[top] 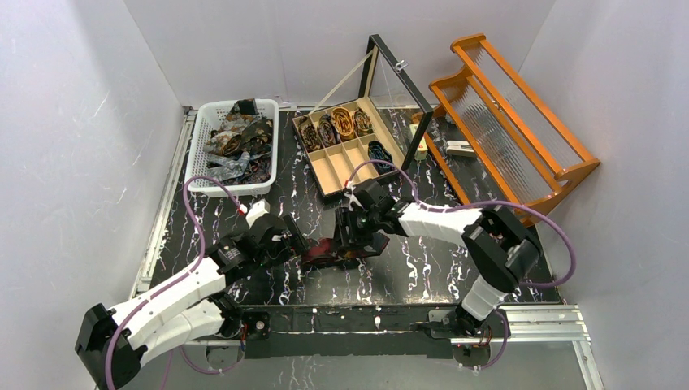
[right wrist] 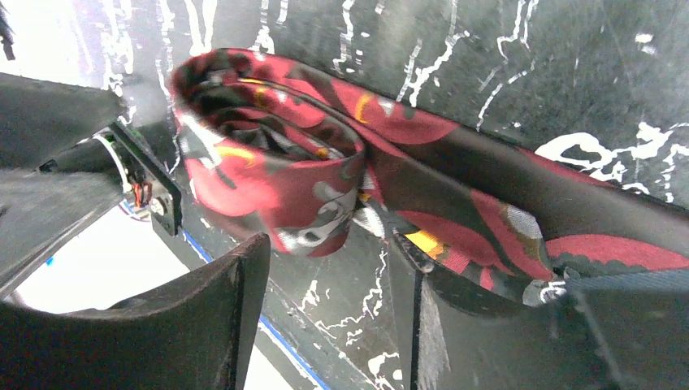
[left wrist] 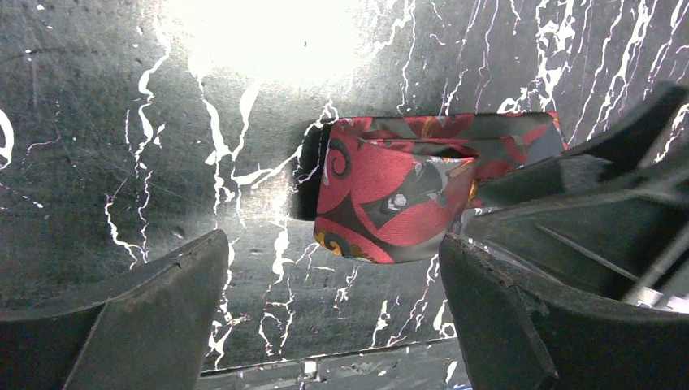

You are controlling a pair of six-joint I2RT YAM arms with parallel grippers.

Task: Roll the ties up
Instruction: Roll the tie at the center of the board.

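Observation:
A red and black patterned tie point(top: 325, 252) lies on the black marbled table between my two grippers, part coiled. In the left wrist view the coil point(left wrist: 390, 199) stands just beyond my left gripper point(left wrist: 333, 244), which is wide open with only table between its fingers. In the right wrist view the loose coil point(right wrist: 268, 162) sits ahead of my right gripper point(right wrist: 329, 252). Its jaws are apart with nothing between them, and the tie's flat tail runs right across the top of the right-hand finger point(right wrist: 455, 325). Several rolled ties point(top: 341, 122) fill the back of a wooden box.
A white basket point(top: 192, 154) heaped with unrolled ties stands at the back left. The compartmented wooden box point(top: 329, 193) with its glass lid point(top: 398, 81) raised is at the back centre. An orange wooden rack point(top: 520, 122) fills the back right.

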